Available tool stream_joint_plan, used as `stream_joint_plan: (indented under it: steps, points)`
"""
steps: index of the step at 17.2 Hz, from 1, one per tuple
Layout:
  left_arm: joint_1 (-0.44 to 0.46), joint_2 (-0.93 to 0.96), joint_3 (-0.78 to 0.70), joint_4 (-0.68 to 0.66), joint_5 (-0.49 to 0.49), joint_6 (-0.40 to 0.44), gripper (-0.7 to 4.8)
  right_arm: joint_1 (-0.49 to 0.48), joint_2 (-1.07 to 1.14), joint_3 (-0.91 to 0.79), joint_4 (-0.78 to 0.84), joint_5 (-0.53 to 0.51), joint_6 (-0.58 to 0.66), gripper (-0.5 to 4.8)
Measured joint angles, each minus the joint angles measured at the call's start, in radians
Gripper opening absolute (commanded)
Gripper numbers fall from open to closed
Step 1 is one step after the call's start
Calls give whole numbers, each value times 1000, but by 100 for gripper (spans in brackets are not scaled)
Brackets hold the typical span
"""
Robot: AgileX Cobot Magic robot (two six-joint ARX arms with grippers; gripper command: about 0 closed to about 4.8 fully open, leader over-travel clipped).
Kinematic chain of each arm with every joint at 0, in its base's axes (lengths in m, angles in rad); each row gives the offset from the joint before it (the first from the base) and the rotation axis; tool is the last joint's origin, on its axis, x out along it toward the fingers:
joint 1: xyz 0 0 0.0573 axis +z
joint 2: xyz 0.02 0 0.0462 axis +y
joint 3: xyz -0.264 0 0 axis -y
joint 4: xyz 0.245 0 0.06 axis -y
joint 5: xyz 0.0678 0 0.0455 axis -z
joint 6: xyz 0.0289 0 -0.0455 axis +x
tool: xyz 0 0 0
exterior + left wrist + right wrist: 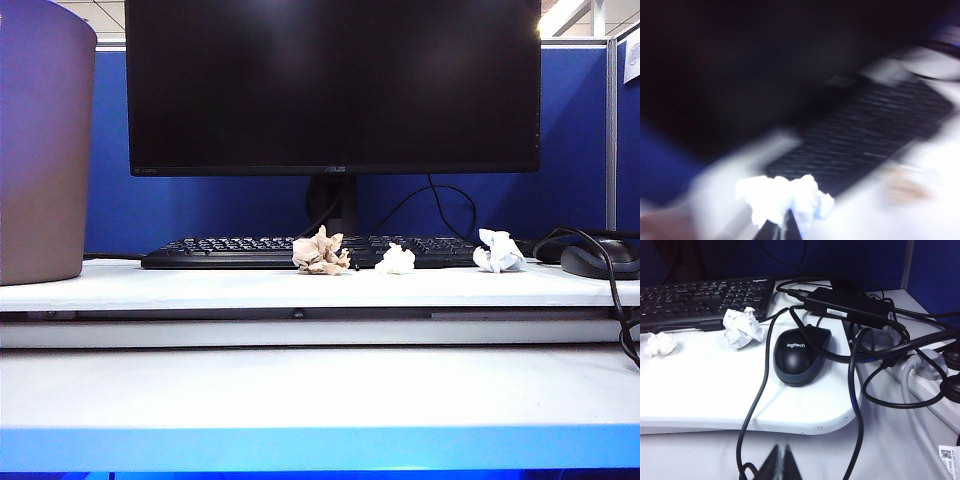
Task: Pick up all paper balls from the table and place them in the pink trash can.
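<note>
In the blurred left wrist view my left gripper (pixel 782 224) is shut on a white paper ball (pixel 775 196), held in the air above the shelf and near the keyboard's end. A tan paper ball (pixel 321 252) and two white paper balls (pixel 396 260) (pixel 499 252) lie on the table's raised shelf (pixel 200 288) in front of the keyboard. The pink trash can (pixel 40 150) stands at the far left. My right gripper (pixel 780 449) is shut on nothing, low over the table near the shelf's right end. Neither arm shows in the exterior view.
A black keyboard (pixel 250 250) and a large monitor (pixel 335 85) fill the back of the shelf. A black mouse (pixel 801 355), a power adapter (pixel 847 306), tangled cables (pixel 757 405) and a power strip (pixel 930 385) crowd the right side, near one white paper ball (pixel 742 328).
</note>
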Motion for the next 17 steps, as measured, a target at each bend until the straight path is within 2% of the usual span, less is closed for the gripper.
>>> stream_joint_plan:
  steps: [2,4,7,10,15,16,17]
  points:
    - [94,-37,20,-8,-83,19,-6,0,0,0,0,0,0,-5]
    - [266,-37,16,-76,-100,-12,-6,0,0,0,0,0,0,-5]
    - [507,-29,-10,-136,45,-75,-6,0,0,0,0,0,0,-5]
    - [637,-31,-9,-127,185,-93,-6,0,0,0,0,0,0,-5]
    - [636,-5,-8,-134,294,-94,-4,0,0,0,0,0,0,-5]
    - [634,5,-9,-135,298,-94,64,0,0,0,0,0,0,-5]
    - [631,18,-9,-135,312,-94,163,0,0,0,0,0,0,-5]
